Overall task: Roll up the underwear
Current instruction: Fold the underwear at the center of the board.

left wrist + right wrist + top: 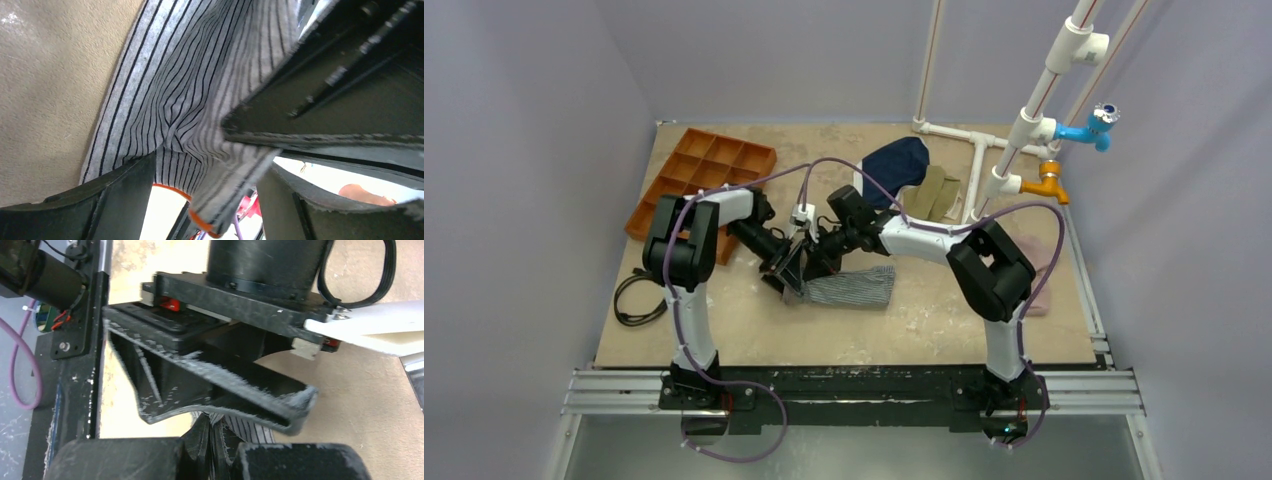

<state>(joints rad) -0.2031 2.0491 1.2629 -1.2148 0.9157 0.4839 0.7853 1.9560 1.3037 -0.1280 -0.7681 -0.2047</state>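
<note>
Your grey-and-white fine-striped cloth underwear [856, 287] lies flat on the tan, scuffed table [754, 330], mid-table and between the two arms, with both tools crowded onto its left end.

The right gripper [817, 262] has its black fingers pressed together. In the left wrist view the cloth's wrinkles fan out from its tip, so I judge it is pinching that edge to anchor it, not just resting there.

The left gripper [789, 272] stands with its jaws apart. The orange-trimmed hem hangs loose in the gap, and neither finger [120, 195] squeezes it. It looks like a release or a re-grip, with the right side holding the fold in place.

No tight roll shows yet: most of the garment is one flat strip running right, so rolling is at an early stage.

The dark navy soft garment [896, 165] and the olive-tan folded garment [934, 195] sit side by side at the back. The orange plastic compartment tray [704, 170] is at the back left. None of these is involved.
</note>
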